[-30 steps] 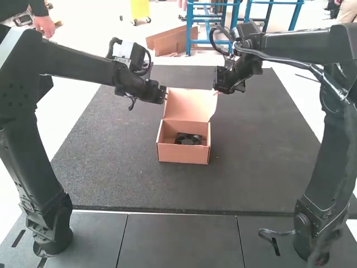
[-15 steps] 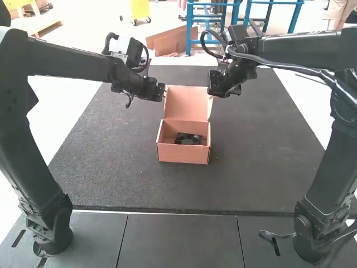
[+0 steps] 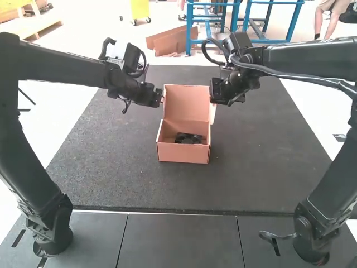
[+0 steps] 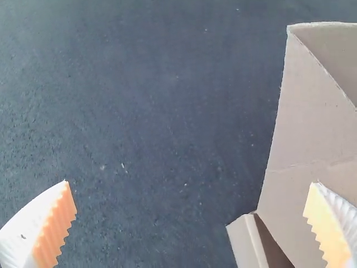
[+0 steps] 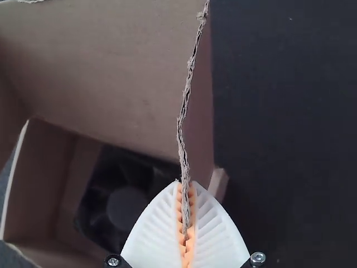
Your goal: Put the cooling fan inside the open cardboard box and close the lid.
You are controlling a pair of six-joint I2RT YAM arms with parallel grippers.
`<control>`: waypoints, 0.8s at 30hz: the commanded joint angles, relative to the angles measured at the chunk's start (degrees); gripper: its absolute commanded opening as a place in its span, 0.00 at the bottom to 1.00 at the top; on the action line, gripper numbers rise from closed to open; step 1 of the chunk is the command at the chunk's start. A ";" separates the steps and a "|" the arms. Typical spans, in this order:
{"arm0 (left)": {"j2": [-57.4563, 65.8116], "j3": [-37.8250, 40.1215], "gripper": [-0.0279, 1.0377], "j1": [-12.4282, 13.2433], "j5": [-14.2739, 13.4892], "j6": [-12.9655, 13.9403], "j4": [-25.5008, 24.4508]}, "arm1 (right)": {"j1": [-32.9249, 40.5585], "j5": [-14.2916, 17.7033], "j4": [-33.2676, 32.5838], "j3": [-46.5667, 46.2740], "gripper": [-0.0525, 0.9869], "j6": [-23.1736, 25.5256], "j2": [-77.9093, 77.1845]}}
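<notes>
An open cardboard box [image 3: 183, 149] stands mid-mat with its lid [image 3: 187, 103] raised nearly upright at the back. The black cooling fan [image 3: 188, 138] lies flat inside the box, and it is also visible under the lid as the fan [image 5: 114, 207]. My right gripper [image 3: 214, 100] is shut on the lid's right side edge; its ribbed fingers [image 5: 209, 223] pinch the torn cardboard edge of the lid [image 5: 111, 72]. My left gripper [image 3: 159, 96] is open at the lid's left edge, with the lid's cardboard [image 4: 312, 145] in front of one orange pad [image 4: 323, 223].
The box sits on a black mat [image 3: 100, 145] with free room on every side. Pale table surface [image 3: 50, 117] borders the mat at the left, and dark panels [image 3: 178, 240] run along the front.
My right gripper has moved slightly at the same height, still holding the lid's edge. The left gripper has shifted slightly beside the lid's left edge.
</notes>
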 commanded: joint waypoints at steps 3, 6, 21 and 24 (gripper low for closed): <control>-3.41 -0.98 0.94 -0.78 0.51 -0.25 0.80 | 0.58 0.95 0.56 -2.30 0.03 1.61 -1.66; -4.02 -1.86 0.94 -0.69 0.59 -0.25 1.06 | 0.67 0.95 1.62 -3.44 0.03 2.49 -2.54; -7.10 -5.11 0.94 -1.48 0.77 -0.08 1.33 | 3.92 -3.80 2.41 -5.99 0.03 2.75 -4.47; -7.36 -5.47 0.94 -1.66 1.12 -0.08 1.33 | 4.28 -3.80 2.49 -7.31 0.04 2.67 -4.47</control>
